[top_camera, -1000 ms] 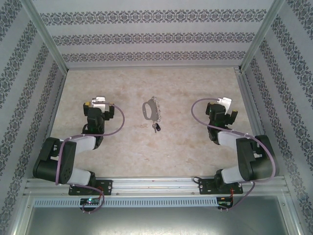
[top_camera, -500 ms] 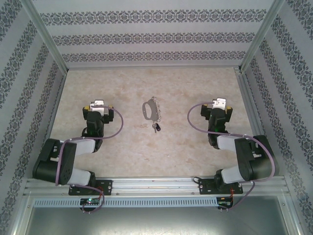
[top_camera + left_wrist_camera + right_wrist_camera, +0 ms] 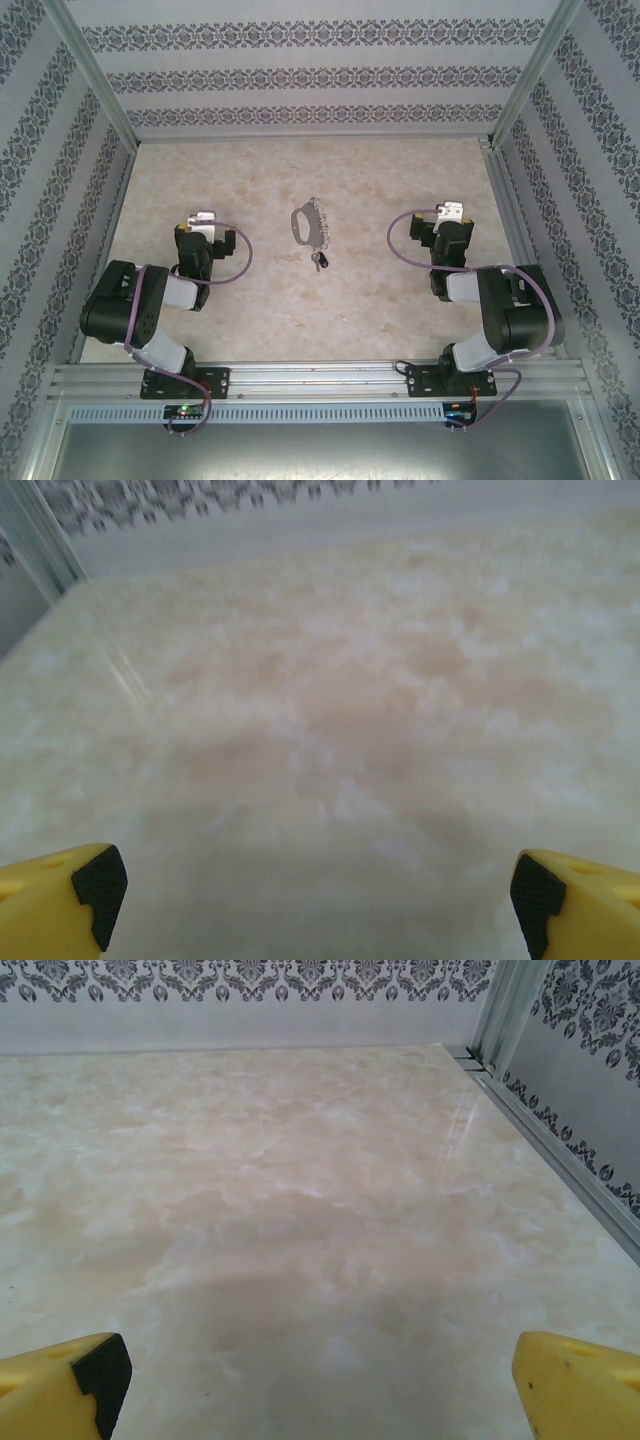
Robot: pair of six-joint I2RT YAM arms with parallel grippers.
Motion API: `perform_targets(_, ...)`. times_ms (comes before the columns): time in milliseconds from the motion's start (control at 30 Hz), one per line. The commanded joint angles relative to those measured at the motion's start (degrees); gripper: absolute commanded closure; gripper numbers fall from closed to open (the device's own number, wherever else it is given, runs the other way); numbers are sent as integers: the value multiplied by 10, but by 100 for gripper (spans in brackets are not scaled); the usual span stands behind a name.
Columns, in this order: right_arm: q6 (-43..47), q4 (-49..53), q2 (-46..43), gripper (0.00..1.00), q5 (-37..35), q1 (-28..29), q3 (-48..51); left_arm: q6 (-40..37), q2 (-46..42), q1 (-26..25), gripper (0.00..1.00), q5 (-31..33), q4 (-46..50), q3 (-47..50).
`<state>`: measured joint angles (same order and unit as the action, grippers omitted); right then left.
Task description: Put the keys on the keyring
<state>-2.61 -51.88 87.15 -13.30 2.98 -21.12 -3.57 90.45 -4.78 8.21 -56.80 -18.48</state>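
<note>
Keys (image 3: 319,262) near keyring (image 3: 308,224) (on table (image 3: 390,310))

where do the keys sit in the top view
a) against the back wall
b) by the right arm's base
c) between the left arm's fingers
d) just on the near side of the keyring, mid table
D: the keys lie just toward the near edge from the keyring, around the middle of the table.

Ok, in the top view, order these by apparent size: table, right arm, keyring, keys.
Largest to smallest:
1. table
2. right arm, which is raised nearer the camera, but its rank is still plain
3. keyring
4. keys
</note>
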Motion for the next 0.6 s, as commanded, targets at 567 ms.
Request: perform_targets(567,2,3,-6,2,54,-9,-6,39,3,34,0,-35,35,-37)
